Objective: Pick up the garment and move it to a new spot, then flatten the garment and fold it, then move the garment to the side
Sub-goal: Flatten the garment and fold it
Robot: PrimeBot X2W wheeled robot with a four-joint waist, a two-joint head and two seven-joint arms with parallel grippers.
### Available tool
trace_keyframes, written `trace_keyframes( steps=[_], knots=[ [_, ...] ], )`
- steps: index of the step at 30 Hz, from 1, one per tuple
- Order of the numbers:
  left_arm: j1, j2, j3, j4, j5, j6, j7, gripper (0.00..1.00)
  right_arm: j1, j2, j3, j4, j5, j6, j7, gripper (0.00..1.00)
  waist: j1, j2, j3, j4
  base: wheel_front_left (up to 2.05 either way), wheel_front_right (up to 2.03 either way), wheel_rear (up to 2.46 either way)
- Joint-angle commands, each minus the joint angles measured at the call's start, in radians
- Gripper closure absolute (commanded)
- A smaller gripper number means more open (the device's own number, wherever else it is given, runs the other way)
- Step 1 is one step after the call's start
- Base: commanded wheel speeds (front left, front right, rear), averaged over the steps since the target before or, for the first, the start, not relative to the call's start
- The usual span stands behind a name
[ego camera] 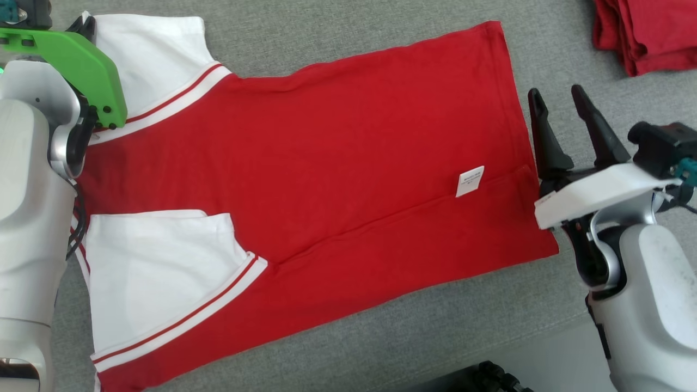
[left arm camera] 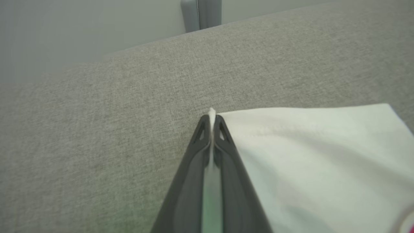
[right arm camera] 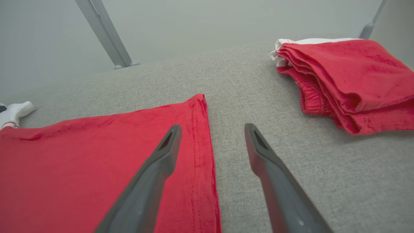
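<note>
one sleeve point(left arm camera: 307, 155) of the flat red garment point(ego camera: 326, 163) sits pinched in the left gripper point(left arm camera: 212, 120). the right gripper point(ego camera: 556, 93) (jaws wide, at the hem point(right arm camera: 202, 155)) should clamp there before lifting evenly.

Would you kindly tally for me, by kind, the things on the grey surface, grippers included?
Flat red-and-white garment: 1
Pile of folded red garments: 1, pieces inside uncountable
Grippers: 2, the left gripper shut on the garment's white sleeve, the right gripper open
Total: 4
</note>
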Motion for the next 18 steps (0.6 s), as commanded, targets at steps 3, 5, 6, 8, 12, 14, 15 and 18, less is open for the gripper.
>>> trace_keyframes(
  steps=[3,5,6,8,12,14,15,18],
  knots=[
    [0.001,-0.008,0.0,-0.015,-0.01,-0.011,-0.034,1.0,-0.059,-0.038,0.016,0.012,-0.027,0.0,0.035,0.0,-0.0001,-0.0001,-0.018,0.022,0.0,0.0,0.0],
    [0.005,-0.017,-0.002,-0.03,-0.014,-0.019,-0.054,1.0,-0.099,-0.066,0.022,0.038,-0.045,0.0,0.063,0.0,-0.0001,-0.0001,-0.025,0.036,0.0,0.0,0.0],
    [0.008,-0.02,-0.004,-0.039,-0.017,-0.022,-0.061,1.0,-0.118,-0.076,0.027,0.052,-0.05,0.0,0.078,0.0,-0.0001,-0.0001,-0.029,0.044,0.0,0.0,0.0],
    [0.017,-0.025,-0.005,-0.062,-0.023,-0.029,-0.077,1.0,-0.166,-0.103,0.041,0.093,-0.062,0.0,0.113,0.0,-0.0001,-0.0001,-0.035,0.062,0.0,0.0,0.0],
    [0.042,-0.039,-0.01,-0.118,-0.036,-0.036,-0.1,1.0,-0.258,-0.151,0.072,0.206,-0.085,0.0,0.186,0.0,-0.0001,-0.0001,-0.042,0.103,0.0,0.0,0.0],
    [0.054,-0.046,-0.014,-0.147,-0.043,-0.037,-0.104,1.0,-0.3,-0.168,0.086,0.265,-0.088,0.0,0.214,0.0,-0.0001,-0.0001,-0.042,0.123,0.0,0.0,0.0],
    [0.062,-0.048,-0.017,-0.161,-0.045,-0.036,-0.105,1.0,-0.321,-0.177,0.095,0.296,-0.089,0.0,0.227,0.0,-0.0001,-0.0001,-0.041,0.132,0.0,0.0,0.0],
    [0.078,-0.054,-0.023,-0.198,-0.046,-0.031,-0.107,1.0,-0.362,-0.194,0.12,0.37,-0.079,0.0,0.255,0.0,-0.0001,-0.0001,-0.039,0.152,0.0,0.0,0.0]
  ],
)
